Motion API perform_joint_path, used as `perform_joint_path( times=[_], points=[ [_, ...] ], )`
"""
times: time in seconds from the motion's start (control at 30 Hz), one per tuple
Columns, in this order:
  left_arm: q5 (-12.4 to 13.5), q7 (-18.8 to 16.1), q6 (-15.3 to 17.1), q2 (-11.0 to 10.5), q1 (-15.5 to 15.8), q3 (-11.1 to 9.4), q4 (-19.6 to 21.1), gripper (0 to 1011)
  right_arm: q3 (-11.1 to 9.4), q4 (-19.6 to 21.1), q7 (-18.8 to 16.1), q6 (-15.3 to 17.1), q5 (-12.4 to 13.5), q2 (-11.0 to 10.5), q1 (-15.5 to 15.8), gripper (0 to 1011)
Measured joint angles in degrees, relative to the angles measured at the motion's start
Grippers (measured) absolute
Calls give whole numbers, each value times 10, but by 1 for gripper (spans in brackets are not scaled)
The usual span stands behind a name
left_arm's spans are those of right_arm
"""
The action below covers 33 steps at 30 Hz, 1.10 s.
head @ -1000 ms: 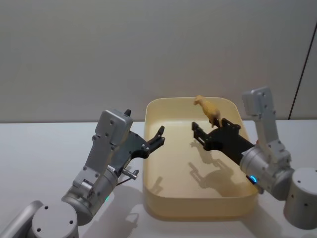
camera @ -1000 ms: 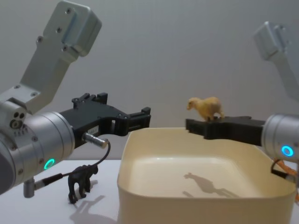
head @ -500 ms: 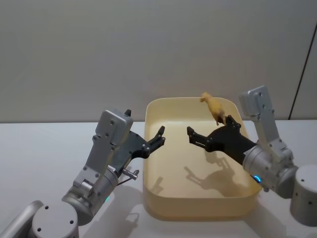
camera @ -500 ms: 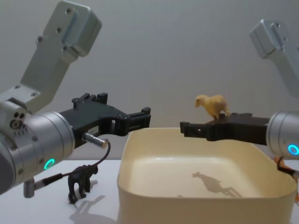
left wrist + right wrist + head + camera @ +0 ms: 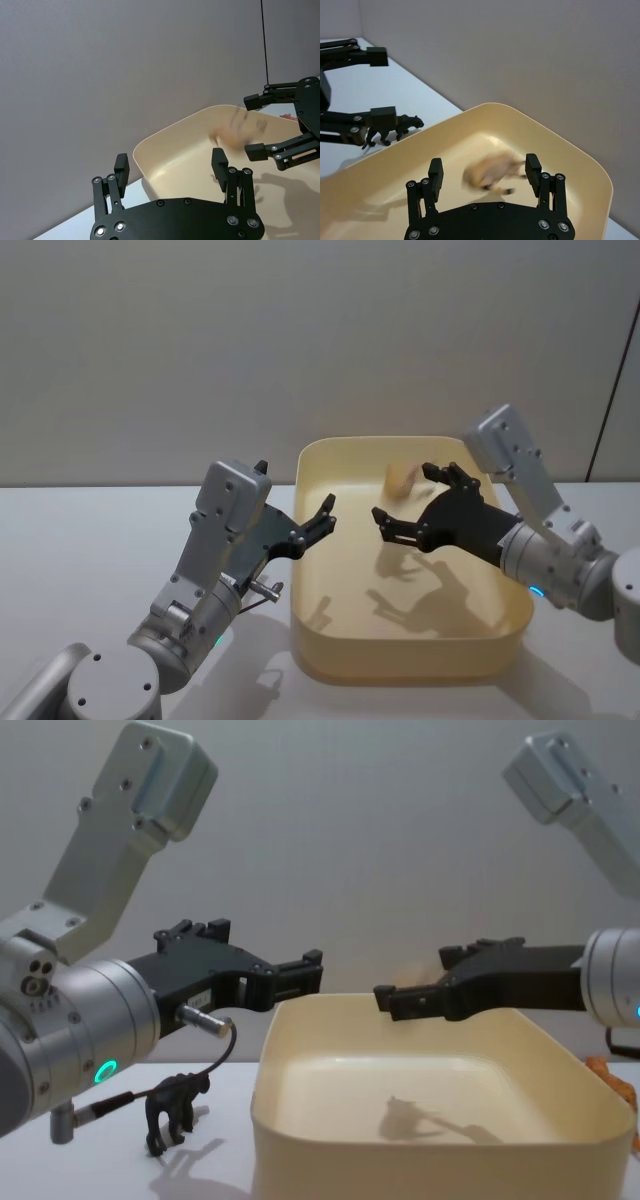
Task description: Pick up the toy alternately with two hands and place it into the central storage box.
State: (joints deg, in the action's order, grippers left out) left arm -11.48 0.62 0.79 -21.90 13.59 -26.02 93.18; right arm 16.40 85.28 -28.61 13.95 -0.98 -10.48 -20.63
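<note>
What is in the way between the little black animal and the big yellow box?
Nothing visible. The black toy animal stands on the table left of the storage box, and the left gripper is open, higher up.

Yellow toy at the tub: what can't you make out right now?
- Yellow toy, by the open right gripper: motion-blurred in head and both wrist views; its pose, and whether it has landed in the cream-yellow tub, cannot be told.
- Orange thing: cut off by the chest view's right edge and the tub's rim; unidentifiable.
</note>
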Motion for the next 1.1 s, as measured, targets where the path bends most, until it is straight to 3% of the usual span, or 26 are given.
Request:
perform_joint_path(
  times=[0.27,0.63,0.87,1.1],
  points=[
    [0,0,0,0,0,0,0,1001,7,5,-77,1,-66,-11,-21,1001],
    [0,0,0,0,0,0,0,1001,14,4,-152,-14,-144,-24,-46,1001],
    [0,0,0,0,0,0,0,1001,14,5,-162,-29,-181,-35,-53,1001],
    [0,0,0,0,0,0,0,1001,8,12,-141,-34,-183,-45,-50,1001]
  ],
)
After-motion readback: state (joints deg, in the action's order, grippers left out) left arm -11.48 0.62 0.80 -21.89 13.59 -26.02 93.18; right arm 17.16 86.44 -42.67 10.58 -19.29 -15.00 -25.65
